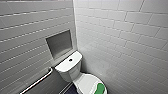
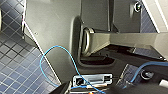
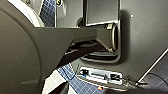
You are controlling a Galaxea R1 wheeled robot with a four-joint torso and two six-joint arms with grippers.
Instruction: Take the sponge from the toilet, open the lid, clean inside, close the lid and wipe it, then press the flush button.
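A white toilet stands in the tiled corner, low in the head view. The bright green sponge (image 1: 100, 88) lies on the closed white lid (image 1: 86, 83), toward its near right edge. Behind the lid sits the tank, and the small dark flush button (image 1: 70, 60) is set in the middle of its flat white top (image 1: 65, 66). Both of my grippers stand wide open and hold nothing. The wrist views look along my own dark body panels down at the floor.
A metal grab bar (image 1: 37, 81) runs along the left wall beside the tank. Above the tank a square niche (image 1: 59, 43) is recessed into that wall. White tiled walls close the corner. Dark blue floor tiles (image 2: 12, 65) lie under my base.
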